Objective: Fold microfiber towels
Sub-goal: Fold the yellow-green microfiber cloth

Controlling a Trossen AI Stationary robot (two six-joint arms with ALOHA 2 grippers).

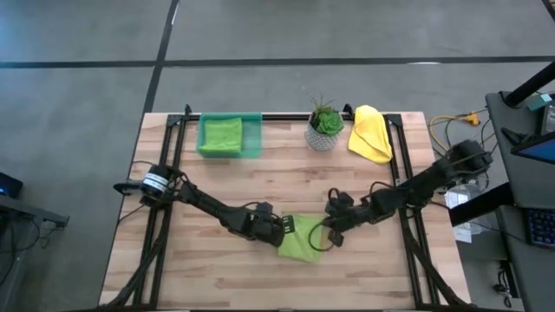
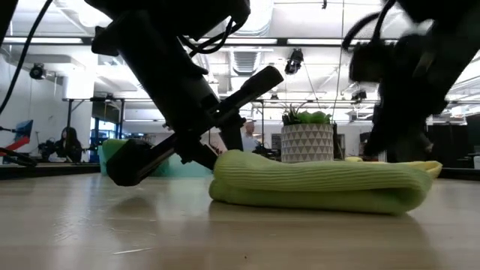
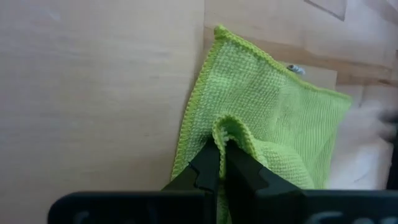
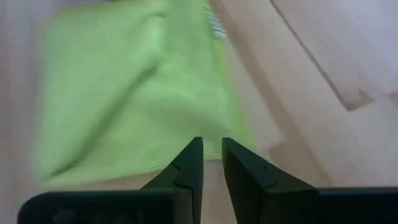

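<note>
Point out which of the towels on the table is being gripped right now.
The lime green towel at the table's near middle: the left gripper is shut on a fold of it. The yellow towel and the green one in the tray lie untouched.

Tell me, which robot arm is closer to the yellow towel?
The right arm. Its gripper sits at the green towel's edge, on the same side of the table as the yellow towel. The left gripper, pinching the green towel, is farther away.
</note>
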